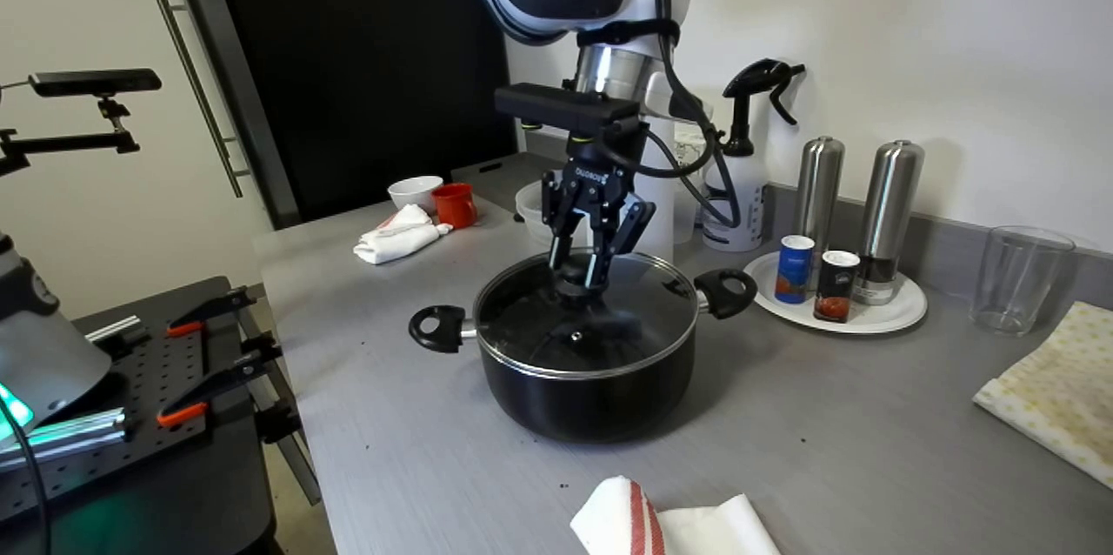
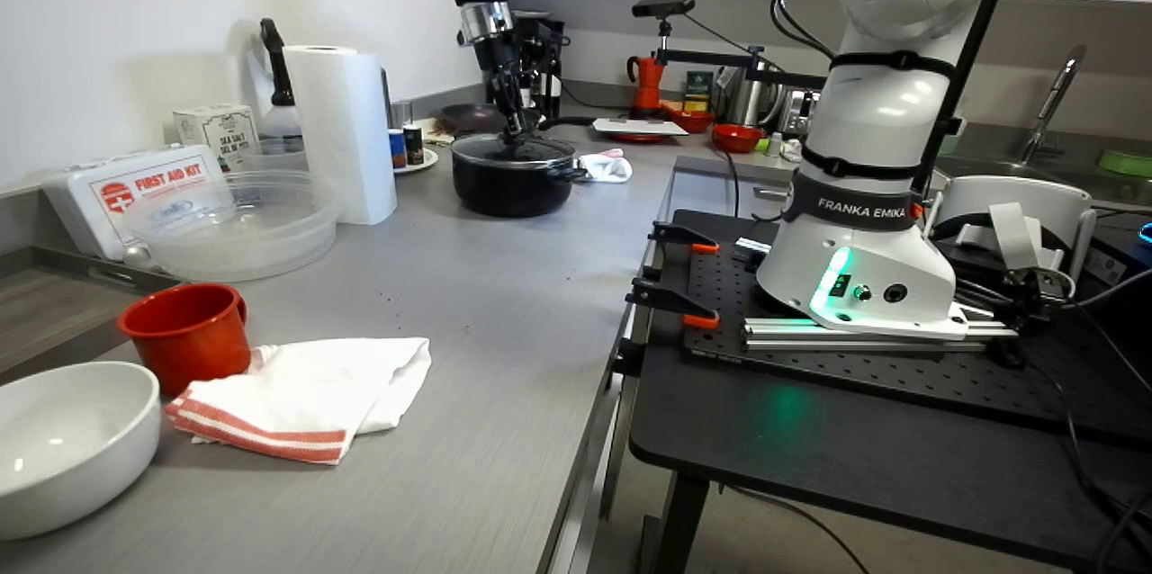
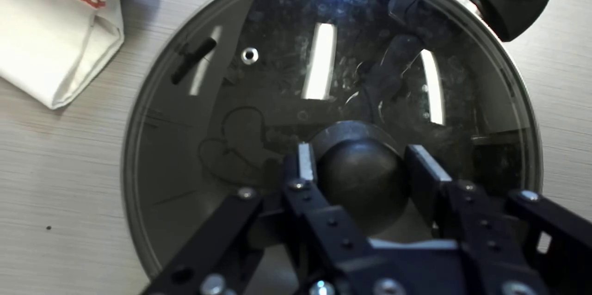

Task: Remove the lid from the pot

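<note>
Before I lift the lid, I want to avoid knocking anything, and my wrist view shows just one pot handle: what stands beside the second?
Observer: In an exterior view, a white plate stands close beside that handle.
Operator: Is the lid seated properly?
Observer: It looks so; in an exterior view, no gap shows between the lid and the pot.
Operator: Give me one tall thing to mind.
Observer: The paper towel roll, upright and apart from the pot in an exterior view.

The metal-rimmed lid [image 1: 600, 317] is glossy glass, the pot [image 1: 591, 407] smooth, the towel roll [image 2: 345, 138] matt paper.
</note>
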Robot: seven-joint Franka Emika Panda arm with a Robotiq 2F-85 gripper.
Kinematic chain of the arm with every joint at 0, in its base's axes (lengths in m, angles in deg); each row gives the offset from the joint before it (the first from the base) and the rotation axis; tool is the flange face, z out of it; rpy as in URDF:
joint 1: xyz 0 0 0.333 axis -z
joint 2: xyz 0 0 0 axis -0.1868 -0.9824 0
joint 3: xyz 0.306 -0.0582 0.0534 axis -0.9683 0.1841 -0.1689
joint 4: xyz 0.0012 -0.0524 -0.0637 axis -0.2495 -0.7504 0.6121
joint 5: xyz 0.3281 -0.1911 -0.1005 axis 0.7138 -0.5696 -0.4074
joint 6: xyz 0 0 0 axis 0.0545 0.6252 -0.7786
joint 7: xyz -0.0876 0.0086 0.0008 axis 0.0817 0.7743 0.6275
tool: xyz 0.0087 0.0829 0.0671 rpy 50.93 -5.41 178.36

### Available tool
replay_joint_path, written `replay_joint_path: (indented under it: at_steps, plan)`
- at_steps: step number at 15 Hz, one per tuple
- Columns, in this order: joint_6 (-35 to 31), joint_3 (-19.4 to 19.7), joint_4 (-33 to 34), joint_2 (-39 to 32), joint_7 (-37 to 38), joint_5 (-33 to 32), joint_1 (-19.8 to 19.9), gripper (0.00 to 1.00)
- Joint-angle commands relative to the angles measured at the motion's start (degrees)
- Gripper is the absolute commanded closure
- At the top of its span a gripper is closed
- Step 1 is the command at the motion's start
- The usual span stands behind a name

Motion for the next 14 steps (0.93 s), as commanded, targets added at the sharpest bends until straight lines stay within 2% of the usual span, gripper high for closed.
replay_joint_path:
  at_steps: [1,14]
  plan:
    - [-0.44,-0.36,-0.96,2.56,-0.31,-0.18,0.58,0.74]
    - [-2.64,-0.93,-5.67,9.93,-0.77,-0.96,-1.22,0.74]
